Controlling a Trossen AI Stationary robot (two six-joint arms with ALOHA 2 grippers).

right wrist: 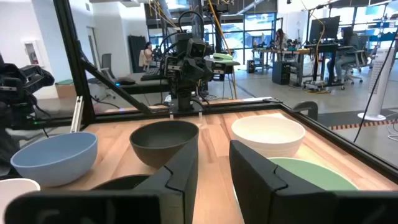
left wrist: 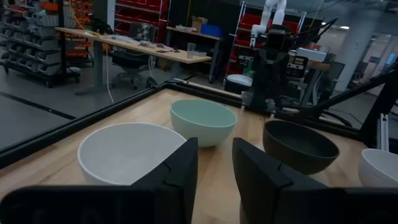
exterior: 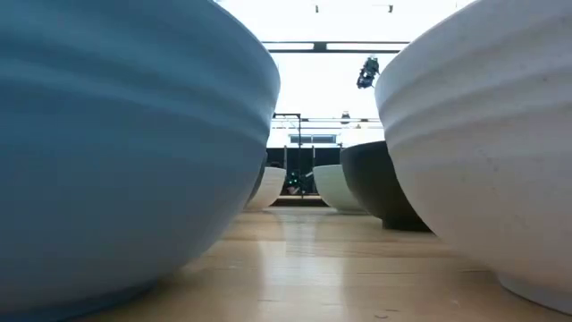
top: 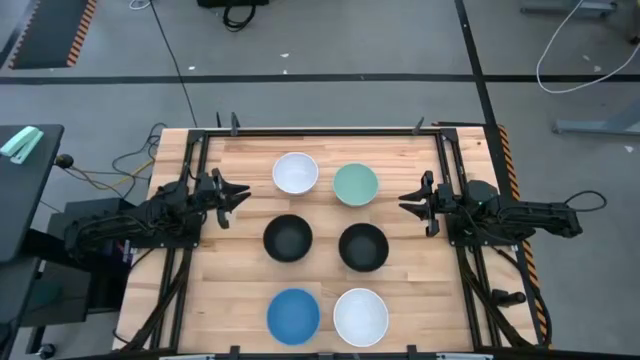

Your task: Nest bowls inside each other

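The left gripper [top: 240, 193] hovers at the left edge of the wooden table [top: 240, 290], its fingers [left wrist: 180, 168] apart with a narrow gap between them and nothing held. Just ahead of it and slightly toward the far side sits a white bowl [top: 295, 173]; just ahead and slightly toward the near side sits a black bowl [top: 288, 238]. Neither touches the gripper.

Well off to its near side, by the table's front edge, lies the blue bowl [top: 293, 314] — in the low view it fills the left of the picture [exterior: 116, 152].

Moving right, a second white bowl [top: 360, 316] sits beside the blue one, apart from it. The second black bowl [top: 363, 247] lies just ahead of the right gripper [top: 407, 203] and a little to its near side; the mint green bowl [top: 355, 184] lies just ahead and a little to the far side.

The right gripper hangs at the table's right edge, facing the left one across the bowls, its fingers [right wrist: 255, 171] parted and empty.

All six bowls stand upright and separate in three pairs — none sits inside another.
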